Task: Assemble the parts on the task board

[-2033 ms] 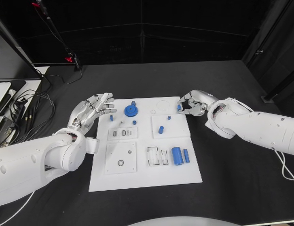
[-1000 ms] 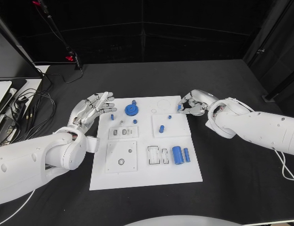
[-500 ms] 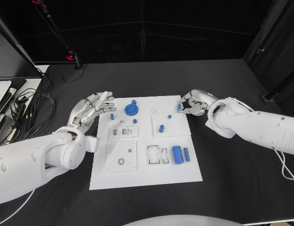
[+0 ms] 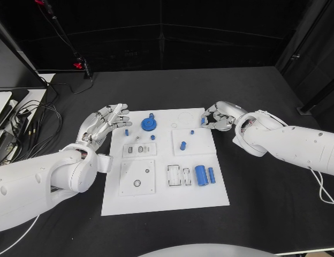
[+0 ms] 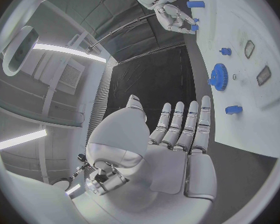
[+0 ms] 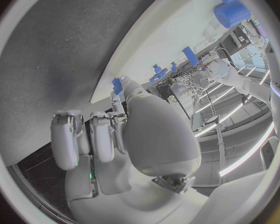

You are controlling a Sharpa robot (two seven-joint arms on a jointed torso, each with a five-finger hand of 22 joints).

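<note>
While the white task board (image 4: 167,187) lies flat at the centre of the black table (image 4: 275,214), both hands sit at its far corners. From the board's centre the left hand (image 4: 104,124) is at about 10 o'clock, just off the board's edge, fingers straight and spread with nothing between them; the left wrist view confirms an empty, flat palm (image 5: 177,154). The right hand (image 4: 219,118) is at about 2 o'clock by the far right corner, its fingers curled inward. A small blue piece (image 4: 203,121) shows at its fingertips in the head view and again beside the thumb tip in the right wrist view (image 6: 117,85), but whether the hand pinches it or merely touches it cannot be told. On the board, a blue gear (image 4: 149,126) stands at roughly 11 o'clock, with a small blue peg (image 4: 126,131) just beside it toward the left hand and another blue peg (image 4: 152,137) nearer the centre. A short blue cylinder (image 4: 182,145) lies near the centre, and a tiny blue piece (image 4: 191,131) sits at about 1 o'clock. Two blue rods, a thicker one (image 4: 201,175) and a thinner one (image 4: 211,174), lie side by side at about 4 o'clock, next to a rectangular recess (image 4: 175,175). A round hole (image 4: 137,183) marks the panel at 7 o'clock. Cables (image 4: 28,120) trail at the table's left edge, well apart from the board.
</note>
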